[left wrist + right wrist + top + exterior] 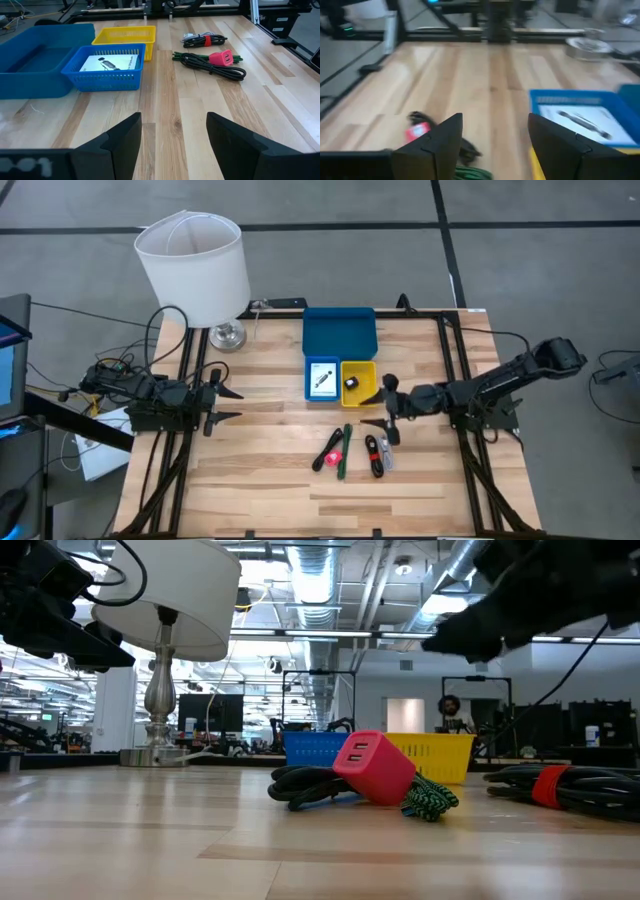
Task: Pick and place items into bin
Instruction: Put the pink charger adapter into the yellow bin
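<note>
The bin sits mid-table: a wide blue tray [340, 335], a small blue tray [321, 380] with a white card [110, 62] lying in it, and a yellow tray [358, 380] with a small dark piece in it. Toward the near edge, a pink-red charger [372, 768] lies with a black cable and a green braided cord [430, 797]. Beside them lies a black cable bundle with a red strap [377, 452]. My right gripper [388, 406] is open and empty, raised off the table between the yellow tray and the bundle. My left gripper [228, 406] is open and waits at the table's left.
A white-shaded lamp [195, 265] on a metal base stands at the far left corner. A black frame borders the table [450, 330]. Bare wood lies between my left gripper and the trays, and along the near edge.
</note>
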